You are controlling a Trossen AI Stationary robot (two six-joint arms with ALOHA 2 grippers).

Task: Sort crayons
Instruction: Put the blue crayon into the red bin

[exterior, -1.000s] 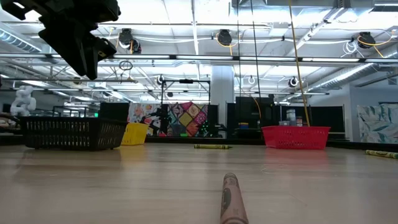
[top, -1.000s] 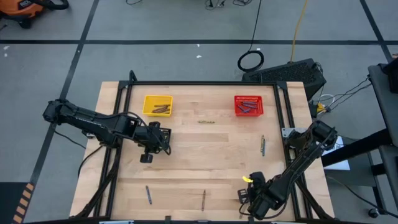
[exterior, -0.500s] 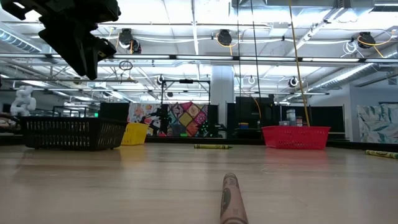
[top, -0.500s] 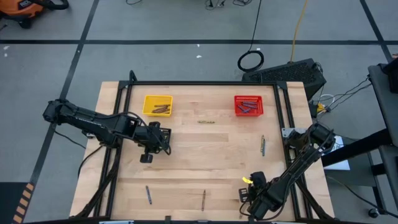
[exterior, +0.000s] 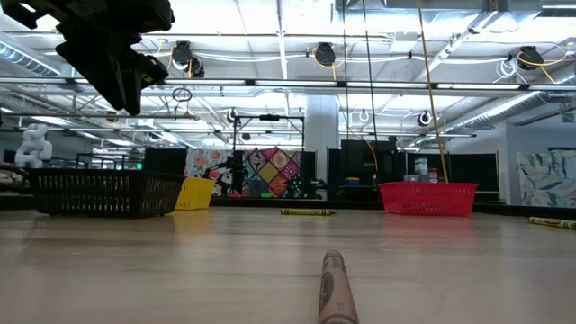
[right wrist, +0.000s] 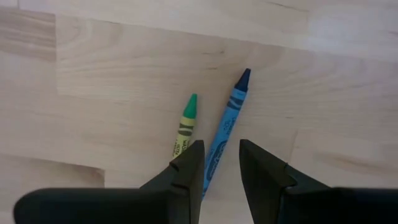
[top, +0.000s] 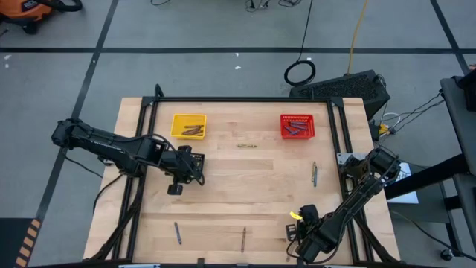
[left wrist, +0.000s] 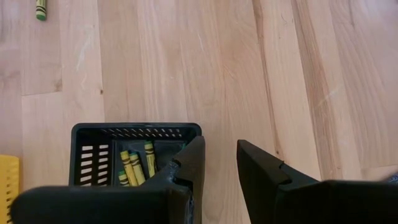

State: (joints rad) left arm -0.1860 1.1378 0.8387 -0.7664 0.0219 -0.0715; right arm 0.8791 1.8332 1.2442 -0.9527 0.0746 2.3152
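My right gripper hangs open near the table's front right, pointing down. A blue crayon lies on the wood beneath it, its lower end in the gap between the fingers, with a green crayon beside it; I see no touch. My left gripper is open and empty above the table's left middle. Next to it stands a black basket holding yellow-green crayons. Single crayons lie loose on the table.
A yellow basket with brown crayons stands at the far left and a red basket with blue-grey crayons at the far right. In the low view one crayon lies close to the near edge. Bare wood stretches across the table's middle.
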